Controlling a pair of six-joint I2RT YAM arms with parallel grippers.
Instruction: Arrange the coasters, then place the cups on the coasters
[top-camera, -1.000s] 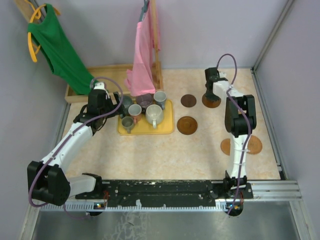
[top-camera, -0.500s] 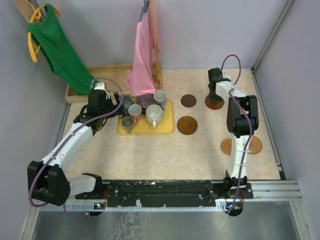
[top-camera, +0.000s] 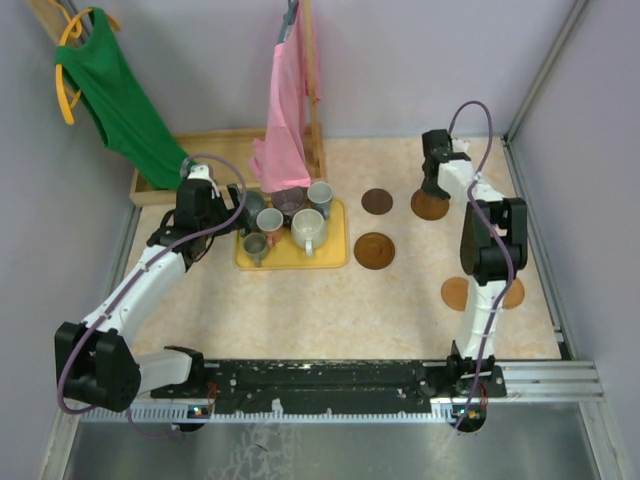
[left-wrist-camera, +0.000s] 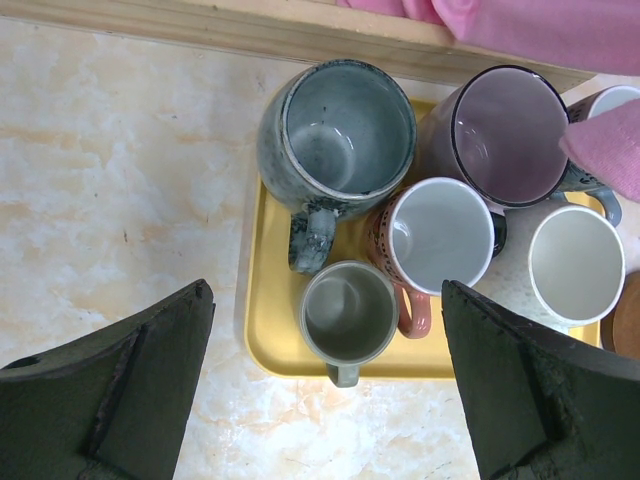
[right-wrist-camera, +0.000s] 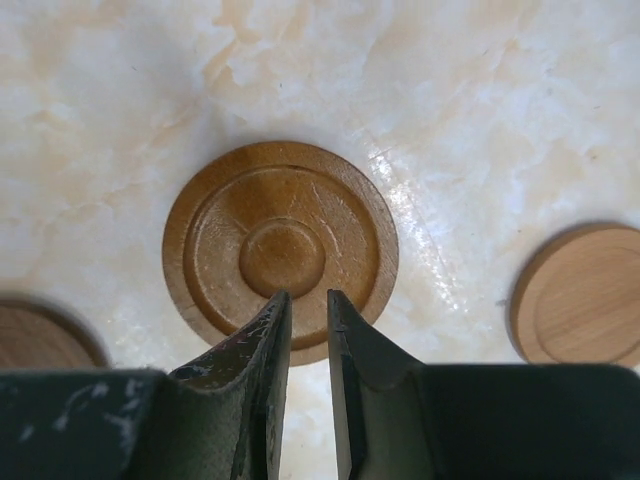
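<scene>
Several cups (top-camera: 290, 220) stand crowded on the yellow tray (top-camera: 335, 257). My left gripper (top-camera: 232, 205) hovers just left of them, open wide. In the left wrist view the left gripper (left-wrist-camera: 325, 295) frames a small grey cup (left-wrist-camera: 348, 310), with a dark grey-green cup (left-wrist-camera: 338, 135), a mauve cup (left-wrist-camera: 505, 135) and cream cups (left-wrist-camera: 440, 235) behind. My right gripper (top-camera: 432, 190) is at a tan coaster (top-camera: 430, 207) lying flat on the table. The right gripper (right-wrist-camera: 308, 295) stands narrowly open just above that coaster (right-wrist-camera: 280, 250), gripping nothing. Two dark coasters (top-camera: 377, 201) (top-camera: 374, 250) lie to its left.
Two more coasters (top-camera: 455, 293) (top-camera: 512, 293) lie partly behind the right arm. A pink cloth (top-camera: 283, 120) hangs on a wooden rack over the tray. A green garment (top-camera: 125, 100) hangs back left above a wooden box (top-camera: 150, 190). Walls close in at the back and right.
The right gripper carried the tan coaster a little right, then its jaws parted slightly, leaving the coaster flat on the table. The left arm has not moved.
</scene>
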